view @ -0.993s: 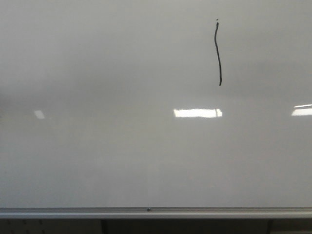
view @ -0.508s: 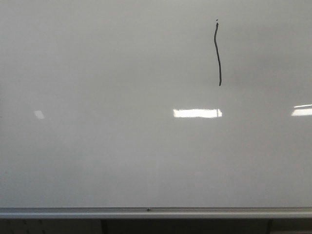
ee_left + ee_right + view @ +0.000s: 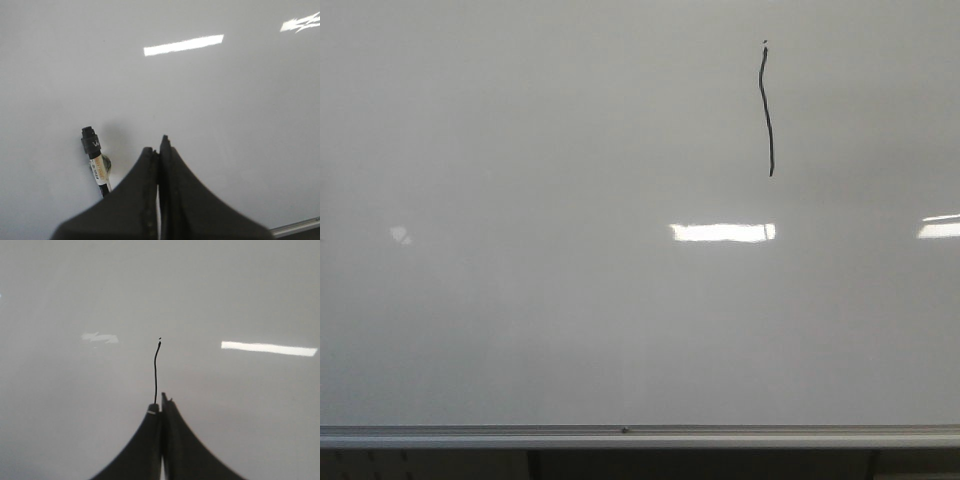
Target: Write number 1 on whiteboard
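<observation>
Here we face the whiteboard (image 3: 570,330), a glossy pale grey-white surface that fills almost all of the front view, with a silver rail (image 3: 640,436) running along its bottom edge and a dark strip of room showing below it. On the upper right part of the board we see the number 1 (image 3: 766,110), a thin black stroke that runs nearly upright with a slight waver and carries a tiny dot just above its top end. It is short against the size of the board. Below it lies a bright rectangular reflection (image 3: 722,232), with another at the right edge and a faint one far to the left. No arm shows in the front view. In the right wrist view we look along the right gripper (image 3: 161,407), whose two dark fingers are pressed together with only a hairline seam between them, and the stroke rises on the board just past their tips. In the left wrist view the left gripper (image 3: 160,150) also has its fingers pressed together. Beside it, against the board, a black marker (image 3: 96,162) with a pale label sticks out, its lower end hidden behind the gripper, so we cannot tell how it is held.
</observation>
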Motion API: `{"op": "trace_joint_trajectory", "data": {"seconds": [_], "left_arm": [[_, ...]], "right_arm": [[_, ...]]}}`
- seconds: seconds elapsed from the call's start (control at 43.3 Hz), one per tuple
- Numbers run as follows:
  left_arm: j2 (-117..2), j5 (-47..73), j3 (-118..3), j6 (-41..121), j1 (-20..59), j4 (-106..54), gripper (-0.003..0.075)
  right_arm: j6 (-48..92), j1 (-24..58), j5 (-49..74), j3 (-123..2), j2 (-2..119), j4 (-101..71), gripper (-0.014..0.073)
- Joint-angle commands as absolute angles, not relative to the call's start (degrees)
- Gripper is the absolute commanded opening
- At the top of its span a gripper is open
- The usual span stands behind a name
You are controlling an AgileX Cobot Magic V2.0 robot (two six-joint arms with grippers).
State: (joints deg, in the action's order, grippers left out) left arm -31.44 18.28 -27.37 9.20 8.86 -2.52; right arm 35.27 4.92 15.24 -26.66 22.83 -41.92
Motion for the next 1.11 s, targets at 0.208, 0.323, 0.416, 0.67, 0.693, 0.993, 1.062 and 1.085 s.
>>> {"op": "trace_joint_trajectory", "data": {"seconds": [0.208,0.323,0.416,0.67,0.693,0.993,1.062,1.085], "left_arm": [[-17.58,13.08,-22.4,8.79,9.33,-4.85,-0.002],[-15.74,13.08,-21.73,8.79,9.33,-5.56,-0.002],[-15.61,12.95,-21.73,8.79,9.33,-5.56,-0.002],[-15.61,12.68,-21.73,8.79,9.33,-5.56,-0.002],[-15.61,12.68,-21.73,8.79,9.33,-5.56,-0.002],[-15.61,12.68,-21.73,8.79,9.33,-5.56,-0.002],[-15.61,12.68,-21.73,8.79,9.33,-5.56,-0.002],[-15.61,12.68,-21.73,8.79,9.33,-5.56,-0.002]], "right_arm": [[35.46,4.66,11.13,-22.35,10.79,-43.25,-0.0067],[35.46,4.66,11.13,-22.17,9.72,-43.25,-0.0067],[35.46,4.66,11.13,-22.17,9.72,-43.25,-0.0069],[35.46,4.66,11.48,-22.17,9.72,-43.25,-0.0069],[35.46,4.66,11.48,-22.17,9.72,-43.25,-0.0069],[35.46,4.66,11.59,-22.17,9.72,-43.25,-0.0069],[35.46,4.66,11.59,-22.17,9.72,-43.25,-0.0069],[35.46,4.66,11.59,-22.17,9.72,-43.25,-0.0069]]}}
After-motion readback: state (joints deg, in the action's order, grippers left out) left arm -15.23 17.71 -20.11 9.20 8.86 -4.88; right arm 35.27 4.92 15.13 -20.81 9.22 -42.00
